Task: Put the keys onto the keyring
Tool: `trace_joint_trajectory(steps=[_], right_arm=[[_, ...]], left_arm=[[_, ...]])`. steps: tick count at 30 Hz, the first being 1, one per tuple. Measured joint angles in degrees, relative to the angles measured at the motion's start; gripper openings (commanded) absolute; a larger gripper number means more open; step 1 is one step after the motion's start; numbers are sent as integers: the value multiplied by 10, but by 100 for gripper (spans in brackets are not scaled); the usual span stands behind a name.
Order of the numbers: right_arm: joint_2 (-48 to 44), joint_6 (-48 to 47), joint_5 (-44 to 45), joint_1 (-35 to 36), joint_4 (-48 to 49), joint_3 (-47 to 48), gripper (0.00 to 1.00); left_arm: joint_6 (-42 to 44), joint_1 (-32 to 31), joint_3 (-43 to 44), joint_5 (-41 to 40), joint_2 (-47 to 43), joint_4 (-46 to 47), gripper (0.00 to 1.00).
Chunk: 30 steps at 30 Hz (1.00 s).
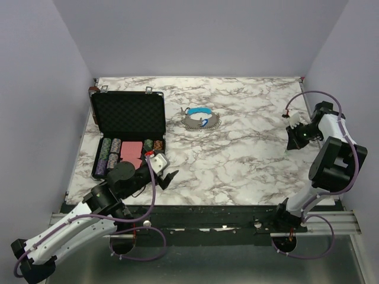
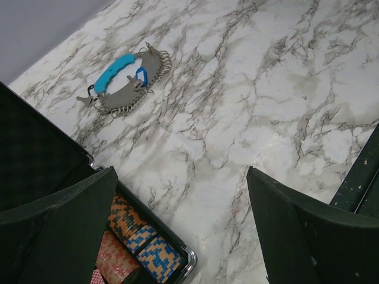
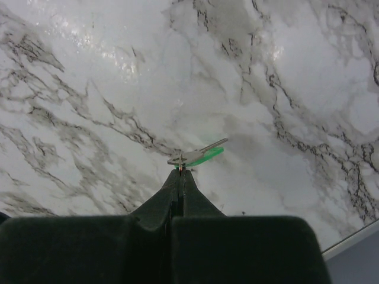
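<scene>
Right tool (image 3: 180, 173) clamped on a green key (image 3: 202, 155), seen only in its wrist view; left tool (image 2: 180, 170) apart.

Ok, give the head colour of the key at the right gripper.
Green plastic on a small metal key; best in right wrist view.

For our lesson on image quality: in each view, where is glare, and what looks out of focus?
Top view: even light, little glare, all sharp. Left wrist: mild sheen on the table mid-right; near fingers soft, keyring sharp. Right wrist: bright glare on the table upper left; dark fingers blurred, key clearer.
</scene>
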Motion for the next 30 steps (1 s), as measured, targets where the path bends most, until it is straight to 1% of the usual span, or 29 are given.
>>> trace_joint_trajectory(steps=[9,14,21,30], right_arm=[[63,46,20,72,32,38,0],[92,73,27,98,47,54,0],[109,103,36,107,75,70,1],[128,120,44,119,101,72,1]], left_arm=[[3,0,0,0,12,-12,99],[4,0,0,0,14,-12,99],[7,0,0,0,19,-12,99],[8,0,0,0,23,-12,99]])
